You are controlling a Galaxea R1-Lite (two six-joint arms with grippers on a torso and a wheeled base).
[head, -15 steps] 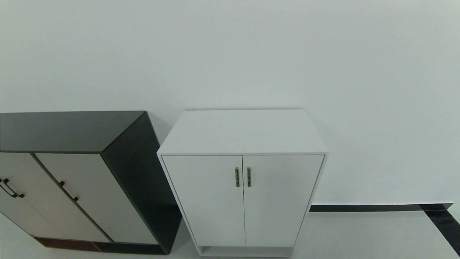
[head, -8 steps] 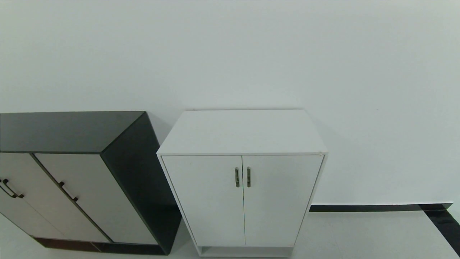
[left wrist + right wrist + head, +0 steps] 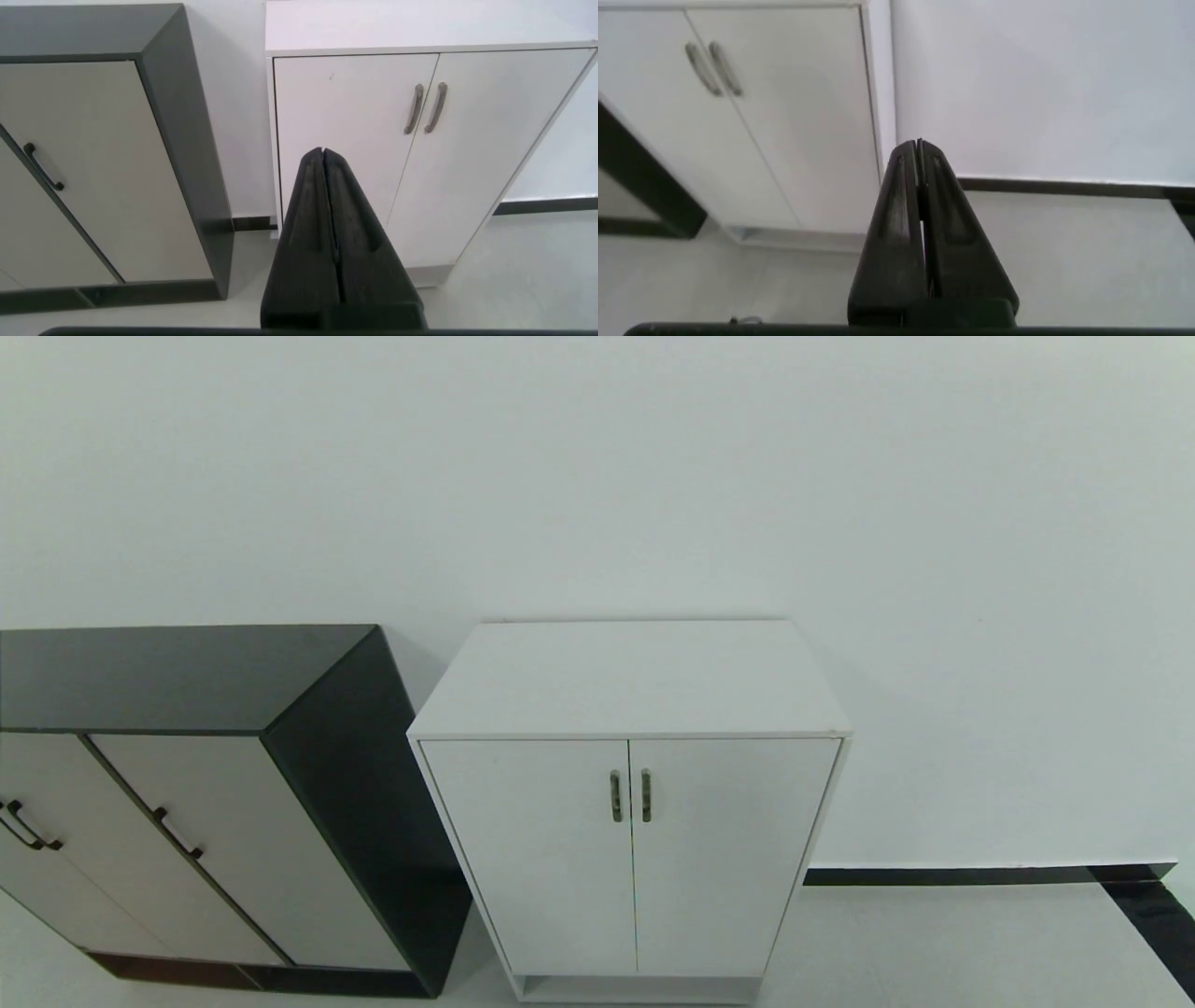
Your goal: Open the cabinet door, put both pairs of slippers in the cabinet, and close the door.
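Two doors [image 3: 537, 859]: both shut on the white cabinet [image 3: 635, 681], by the far wall [image 3: 597, 476], right of the dark cabinet [image 3: 355, 784].
Left gripper [image 3: 323, 157]: clenched empty, well short of the handles [image 3: 616, 796].
Right gripper [image 3: 918, 149]: clenched, empty too.
Risk: adjacent handles; fingers may hook both.

No readable text, labels, brands, numbers or signs in any view. White cabinet [image 3: 541, 859] has plain unmarked surfaces, so does the dark cabinet [image 3: 187, 677] beside it, and the wall [image 3: 597, 476] behind is plain too.
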